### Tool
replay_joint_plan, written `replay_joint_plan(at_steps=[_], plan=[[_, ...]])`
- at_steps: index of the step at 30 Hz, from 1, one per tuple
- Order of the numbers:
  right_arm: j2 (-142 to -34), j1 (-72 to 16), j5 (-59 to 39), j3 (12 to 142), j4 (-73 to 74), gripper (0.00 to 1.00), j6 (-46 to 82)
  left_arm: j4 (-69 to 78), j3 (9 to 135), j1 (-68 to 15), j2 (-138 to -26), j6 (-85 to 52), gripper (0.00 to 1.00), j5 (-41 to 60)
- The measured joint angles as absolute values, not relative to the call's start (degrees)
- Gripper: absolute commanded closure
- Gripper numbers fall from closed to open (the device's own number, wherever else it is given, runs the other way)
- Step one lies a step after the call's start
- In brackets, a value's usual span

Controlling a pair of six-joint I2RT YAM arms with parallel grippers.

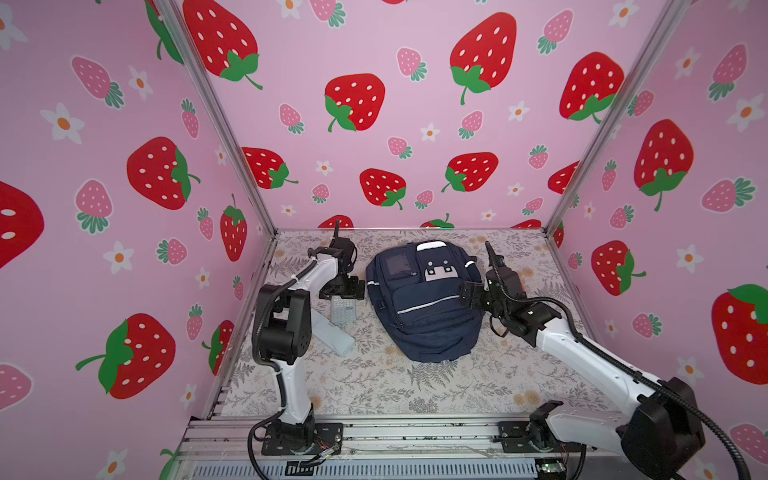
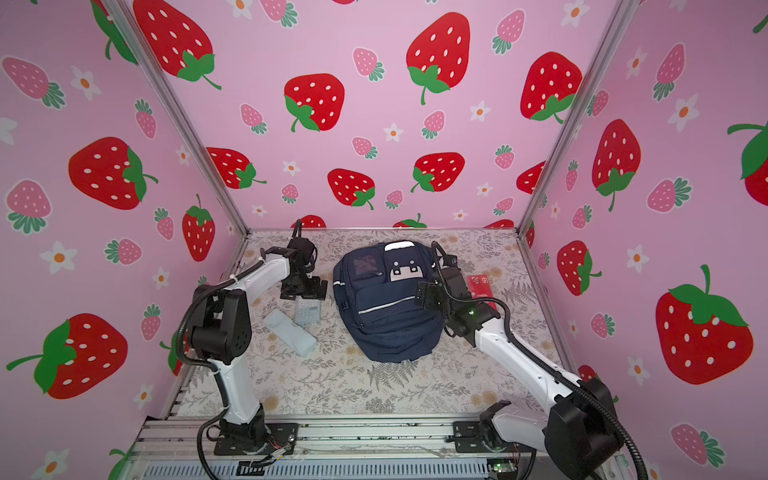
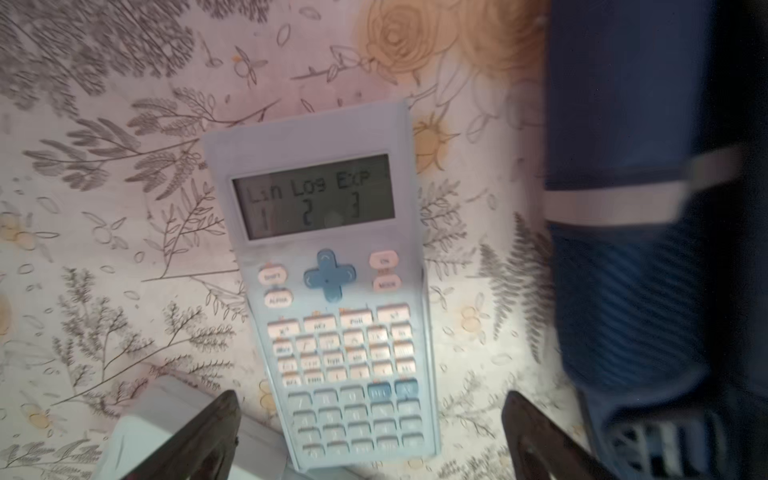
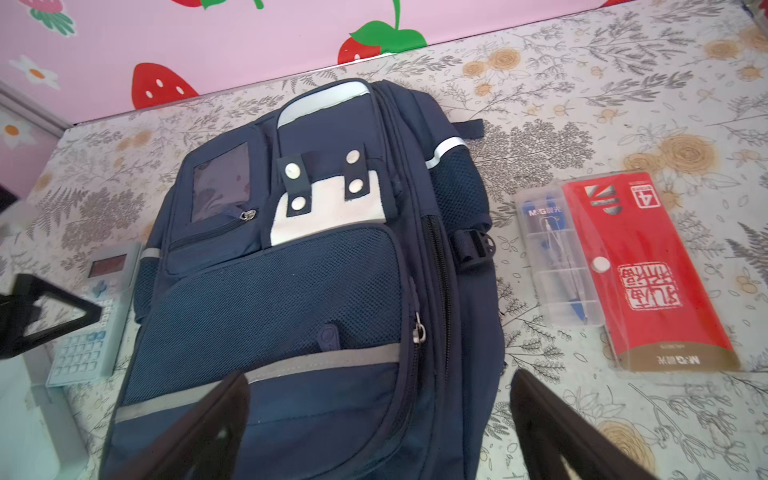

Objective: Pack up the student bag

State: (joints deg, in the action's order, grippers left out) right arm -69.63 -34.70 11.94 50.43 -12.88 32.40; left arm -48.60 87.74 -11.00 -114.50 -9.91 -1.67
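The student bag [image 1: 419, 307] [image 2: 386, 316] lies flat on its back mid-table with its pockets zipped; it is navy with a white patch. My right gripper [image 1: 469, 297] [image 2: 426, 297] [image 4: 378, 380] hovers open over the bag's right edge, jaws astride the side zip of the student bag [image 4: 311, 270], holding nothing. My left gripper [image 1: 343, 293] [image 2: 303, 291] [image 3: 370, 409] stands open just above a pale blue calculator [image 1: 344, 311] [image 2: 308, 312] [image 3: 332, 291] that lies beside the bag's left side [image 3: 644, 208]. Its fingers [image 3: 220, 424] flank the keypad end without touching it.
A pale blue oblong case [image 1: 334, 334] [image 2: 291, 332] [image 3: 166, 419] lies left of the calculator. Right of the bag lie a clear plastic compass box [image 4: 557, 266] and a red flat pack [image 4: 648, 270] [image 2: 480, 286]. Pink strawberry walls enclose the table on three sides.
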Motion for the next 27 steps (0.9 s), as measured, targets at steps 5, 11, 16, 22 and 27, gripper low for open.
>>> replay_joint_plan(at_steps=[5,11,16,22,27], plan=[[-69.65,-34.7,6.46,50.54,-12.75,0.02,31.94,-48.88,92.82,-10.96,-118.85,-12.1,0.01,-2.09],[-69.01,-34.7,1.5,47.09,-9.32,0.04,35.42,-49.98,95.72,-9.23,-119.74,-14.37,0.01,-1.45],[-69.08,-34.7,-0.38,46.78,-8.75,0.05,37.69,-50.46,95.24,-7.75,-119.72,-15.86,0.01,-0.73],[-70.52,-34.7,-1.39,50.41,-9.54,0.05,38.11,-50.96,95.53,-7.77,-121.56,-16.97,0.01,0.25],[-70.74,-34.7,-1.69,51.29,-9.54,0.05,38.11,-51.18,95.55,-7.81,-124.03,-17.85,0.01,0.71]])
